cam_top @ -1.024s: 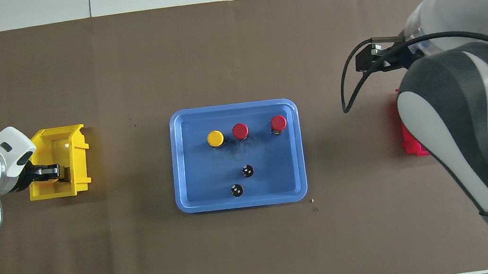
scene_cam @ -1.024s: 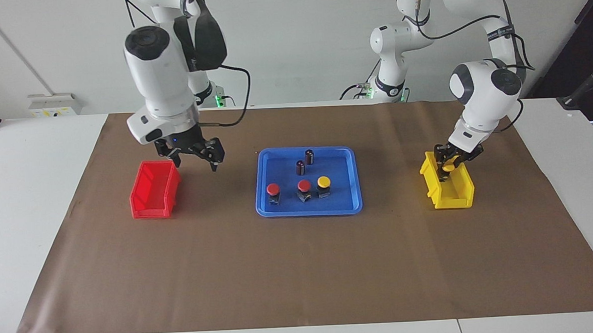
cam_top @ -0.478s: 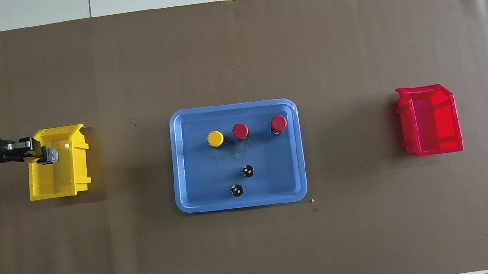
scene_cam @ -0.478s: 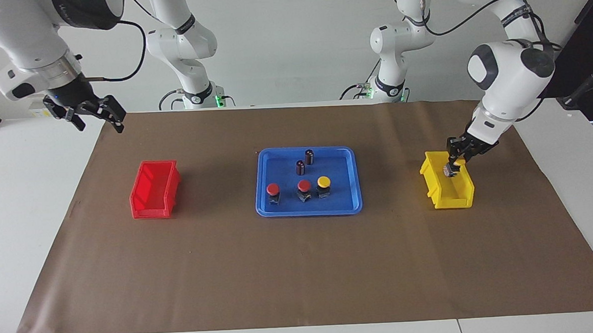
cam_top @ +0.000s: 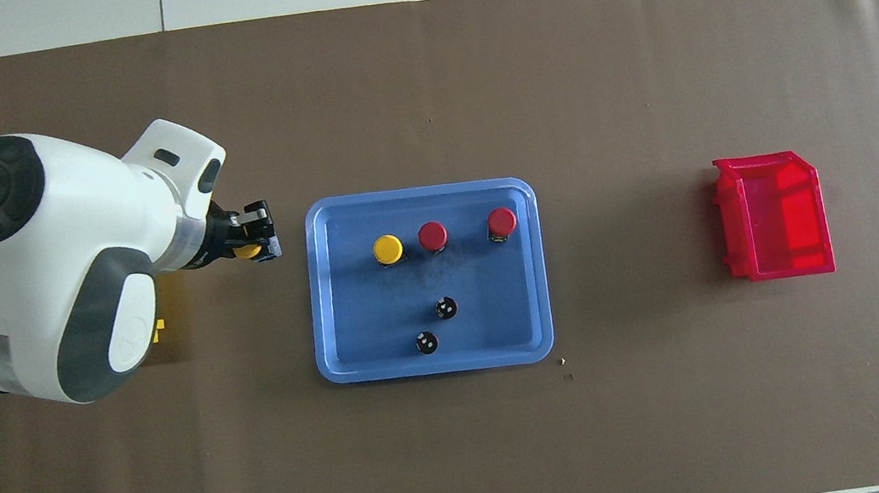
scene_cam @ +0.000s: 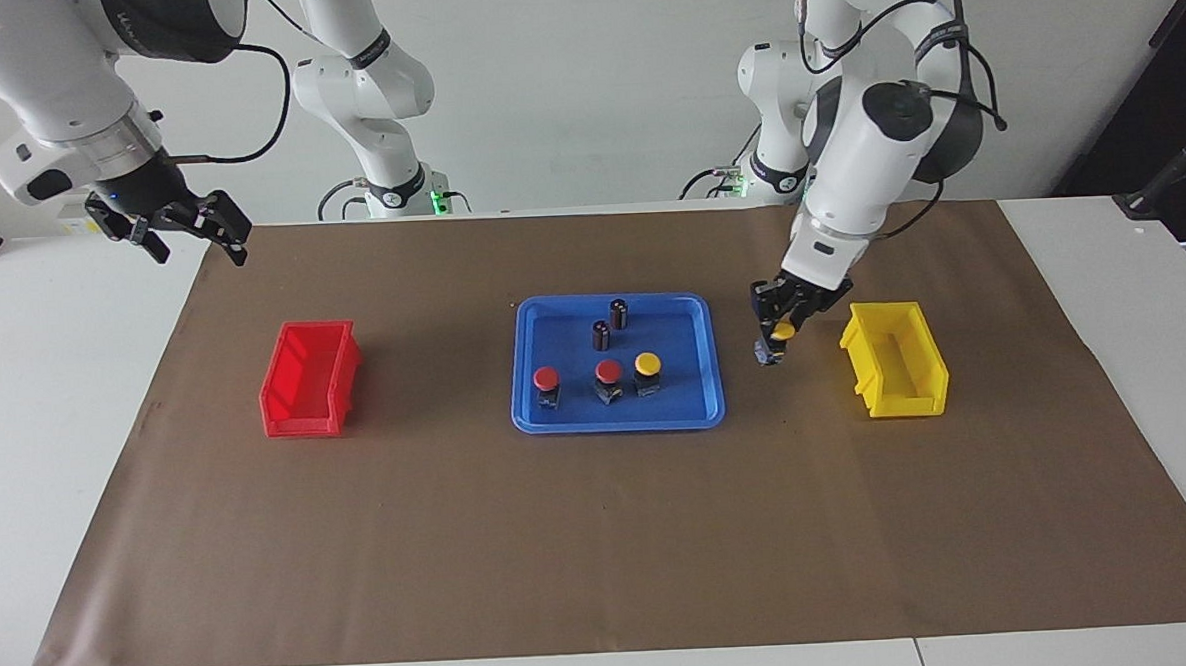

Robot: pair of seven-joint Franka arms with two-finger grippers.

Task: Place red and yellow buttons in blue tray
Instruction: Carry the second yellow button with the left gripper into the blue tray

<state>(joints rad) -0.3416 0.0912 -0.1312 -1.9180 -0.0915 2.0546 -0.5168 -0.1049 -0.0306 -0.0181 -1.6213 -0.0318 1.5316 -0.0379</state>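
The blue tray (scene_cam: 701, 408) (cam_top: 336, 364) sits mid-table. In it stand two red buttons (scene_cam: 546, 379) (scene_cam: 608, 371) (cam_top: 501, 221) (cam_top: 433, 235) and one yellow button (scene_cam: 647, 364) (cam_top: 388, 248). My left gripper (scene_cam: 779, 337) (cam_top: 254, 245) is shut on a second yellow button (scene_cam: 782, 332) (cam_top: 247, 251) and holds it in the air over the paper between the tray and the yellow bin (scene_cam: 894, 360). My right gripper (scene_cam: 173, 231) is open and empty, raised over the table's edge at the right arm's end.
Two dark cylinders (scene_cam: 618, 313) (scene_cam: 601, 335) (cam_top: 445, 307) (cam_top: 426, 342) stand in the tray, nearer to the robots than the buttons. An empty red bin (scene_cam: 310, 378) (cam_top: 772, 217) sits toward the right arm's end. The left arm hides most of the yellow bin in the overhead view.
My left gripper lifted the yellow button out of the yellow bin and carried it toward the blue tray. My right arm swung from beside the red bin to the table's end and stays there.
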